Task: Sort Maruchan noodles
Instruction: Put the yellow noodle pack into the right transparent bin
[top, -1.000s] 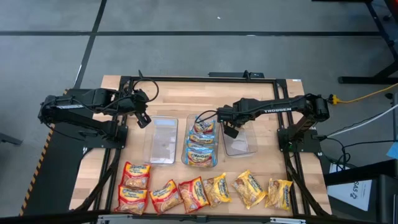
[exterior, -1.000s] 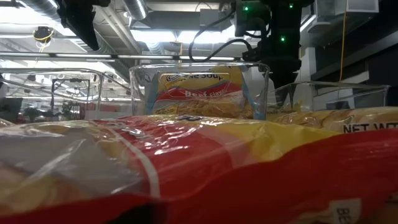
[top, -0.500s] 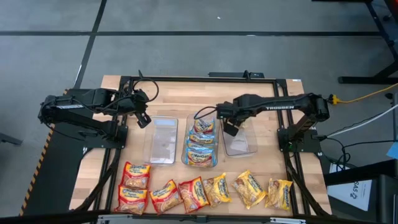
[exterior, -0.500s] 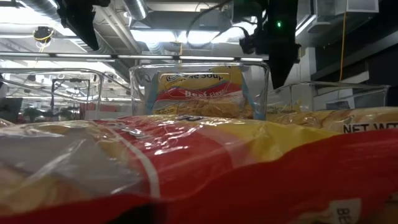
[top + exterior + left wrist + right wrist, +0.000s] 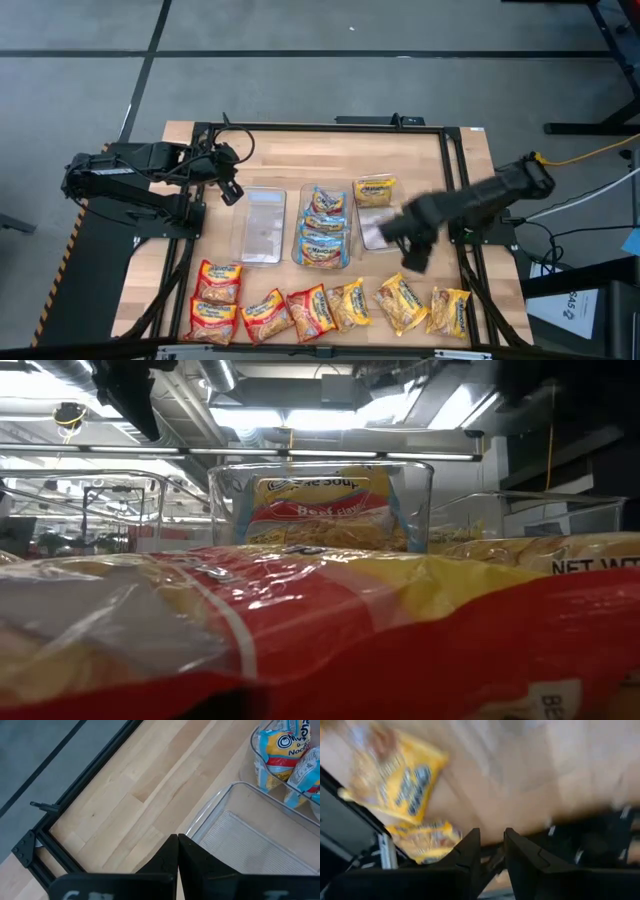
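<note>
The Maruchan noodles lie in three places. Blue-trimmed packets fill the middle clear tub. One yellow packet lies in the far end of the right tub. Red packets and yellow packets sit in a row along the near edge. My left gripper hangs shut above the wood beside the left tub, holding nothing. My right gripper, blurred, is above the table between the right tub and the yellow row. Its fingers stand slightly apart with nothing between them.
The black frame rails run around the wooden table top. In the low view a red and yellow packet fills the foreground, with the middle tub behind it. Bare wood lies along the far edge.
My right gripper has swung from above the right tub toward the table's near right, rising a little and tipping more steeply down, and is now a dark blur at the low view's upper right. Where the arm was, a yellow packet now shows in the right tub's far end.
</note>
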